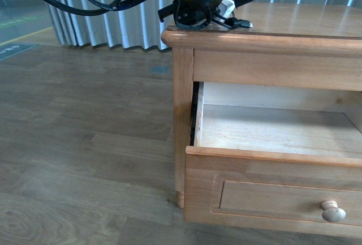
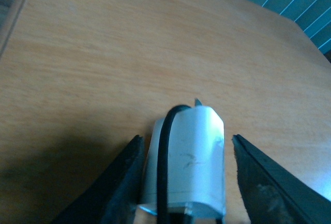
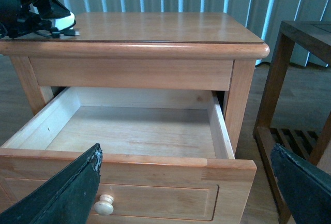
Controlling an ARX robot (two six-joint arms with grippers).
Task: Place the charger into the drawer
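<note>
Lower right of the front view: honey-brown wooden drawer pulled open, pale bare wood inside, round pale knob on its panelled front. Right claw spread wide before it. Top centre, on the smooth cabinet top: white rounded charger, thin black cable over it, straddled by the black left claw, fingers apart, not clamped.

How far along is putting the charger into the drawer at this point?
Done: the drawer stands pulled open, its inside bare. In hand: the left hand straddles the charger on the cabinet top, fingers either side, not yet closed. To do: grip, lift, carry down and release inside the drawer.
</note>
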